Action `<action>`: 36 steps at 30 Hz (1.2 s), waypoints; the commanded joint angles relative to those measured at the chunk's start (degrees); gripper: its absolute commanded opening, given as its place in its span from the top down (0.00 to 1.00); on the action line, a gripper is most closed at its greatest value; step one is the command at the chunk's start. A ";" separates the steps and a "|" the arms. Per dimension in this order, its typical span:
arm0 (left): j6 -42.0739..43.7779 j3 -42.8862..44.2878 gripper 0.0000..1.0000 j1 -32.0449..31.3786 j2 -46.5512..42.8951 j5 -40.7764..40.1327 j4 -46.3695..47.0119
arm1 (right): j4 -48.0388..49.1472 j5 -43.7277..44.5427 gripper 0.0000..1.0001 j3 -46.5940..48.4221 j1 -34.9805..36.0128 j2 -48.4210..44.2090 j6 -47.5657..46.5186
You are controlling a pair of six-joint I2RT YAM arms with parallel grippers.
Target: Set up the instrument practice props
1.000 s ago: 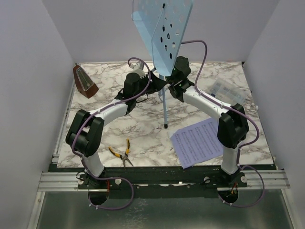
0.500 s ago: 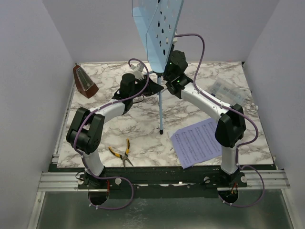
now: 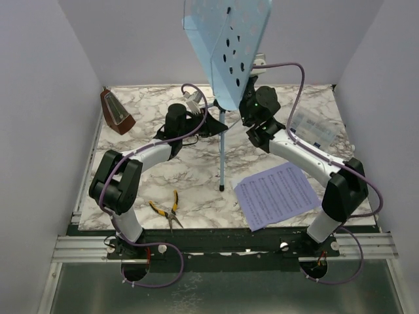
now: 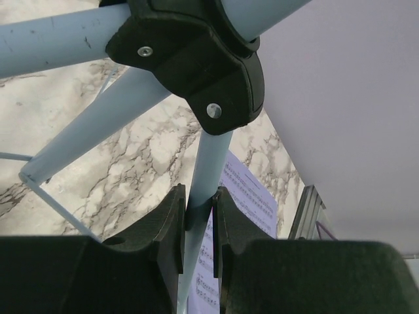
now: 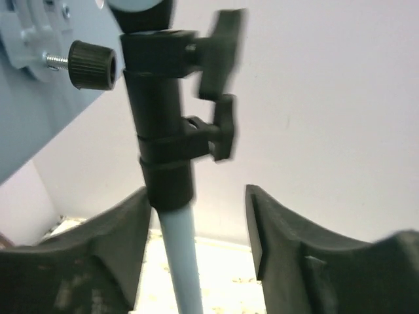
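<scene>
Left pincer (image 4: 198, 214) pinches a leg of the upright music stand (image 3: 226, 46) at mid-worktop (image 3: 196, 173), right pincer (image 5: 196, 226) stands spread about its pole; I judge the flat-lying sheet of music (image 3: 276, 194) and the metronome (image 3: 116, 112) not yet placed.

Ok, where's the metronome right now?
In the top view the brown metronome sits at the far left corner of the table, by the left wall, well left of the music stand.
</scene>
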 commanded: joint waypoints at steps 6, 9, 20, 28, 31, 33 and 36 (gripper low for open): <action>-1.81 -2.57 1.00 1.77 3.62 -1.84 -13.34 | -19.83 -5.67 0.24 -13.69 -0.32 -13.58 3.13; -1.97 -2.57 1.00 1.77 3.46 -1.93 -13.43 | -22.31 -12.02 0.26 -20.46 -2.89 -18.34 2.98; -2.01 -2.57 1.00 1.04 2.03 -1.51 -13.43 | -8.24 -39.08 0.27 -34.30 -12.38 -18.11 -16.04; -0.83 -1.77 1.00 1.07 1.06 -1.71 -15.10 | 1.41 -52.00 0.34 -31.94 -14.63 -10.73 -25.28; -0.95 -1.87 1.00 1.07 0.55 -1.82 -15.09 | 4.20 -54.37 0.34 -31.50 -14.85 -8.42 -26.13; -0.81 -1.87 1.00 1.07 0.40 -1.93 -15.06 | 6.37 -54.89 0.34 -31.39 -14.90 -7.30 -26.07; -1.20 -1.78 1.00 1.02 0.57 -1.61 -15.17 | 8.10 -55.21 0.35 -30.83 -14.94 -5.81 -26.60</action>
